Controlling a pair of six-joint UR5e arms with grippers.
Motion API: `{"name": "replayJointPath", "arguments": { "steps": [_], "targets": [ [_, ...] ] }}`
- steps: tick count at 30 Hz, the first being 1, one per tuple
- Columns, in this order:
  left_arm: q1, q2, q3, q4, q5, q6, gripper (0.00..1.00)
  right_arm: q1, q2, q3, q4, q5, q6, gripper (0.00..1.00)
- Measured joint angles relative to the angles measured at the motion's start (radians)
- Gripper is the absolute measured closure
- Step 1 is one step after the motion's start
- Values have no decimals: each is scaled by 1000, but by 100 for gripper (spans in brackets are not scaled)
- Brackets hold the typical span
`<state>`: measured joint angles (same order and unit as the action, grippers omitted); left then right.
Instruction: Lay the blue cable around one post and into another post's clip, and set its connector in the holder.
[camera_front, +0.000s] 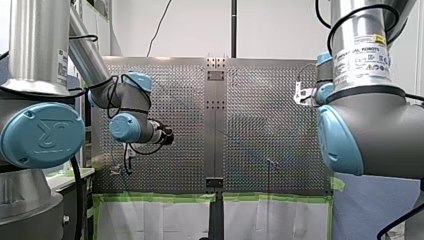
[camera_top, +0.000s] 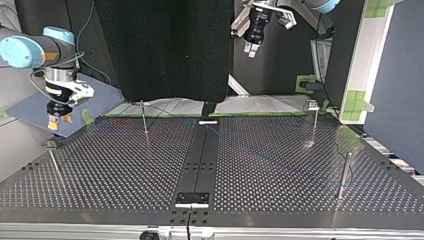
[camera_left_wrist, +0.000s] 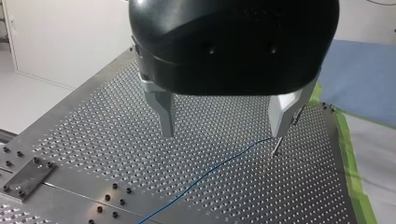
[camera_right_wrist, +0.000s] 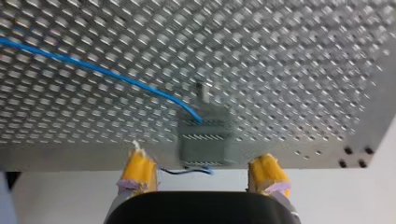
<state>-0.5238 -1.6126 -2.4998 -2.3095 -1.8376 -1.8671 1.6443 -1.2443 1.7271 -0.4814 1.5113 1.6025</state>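
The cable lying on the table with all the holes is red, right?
Not red: the cable is blue. It does lie on the table with all the holes, as the right wrist view shows.

blue cable (camera_left_wrist: 208, 171): cut off at left wrist view's edge | grey block (camera_right_wrist: 205, 140): blurred, kind unclear

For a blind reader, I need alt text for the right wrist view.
My right gripper is open over the perforated table, and a grey block stands ahead, between its yellow pads. The blue cable runs across the table to that block.
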Motion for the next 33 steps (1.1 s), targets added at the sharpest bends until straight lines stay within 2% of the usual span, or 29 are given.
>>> {"name": "replayJointPath", "arguments": {
  "steps": [6,13,20,27,33],
  "targets": [
    [1,0,0,42,-8,8,0,59,-1,51,-3,50,-1,1],
    [9,0,1,89,-56,45,0,123,-1,62,-9,85,-1,1],
    [14,0,1,91,-118,99,0,184,1,63,-26,144,-2,1],
    [21,0,1,83,-172,105,0,239,4,65,-34,199,0,1],
    [26,0,2,82,-187,104,0,288,8,67,-34,240,0,1]
  ]
}}
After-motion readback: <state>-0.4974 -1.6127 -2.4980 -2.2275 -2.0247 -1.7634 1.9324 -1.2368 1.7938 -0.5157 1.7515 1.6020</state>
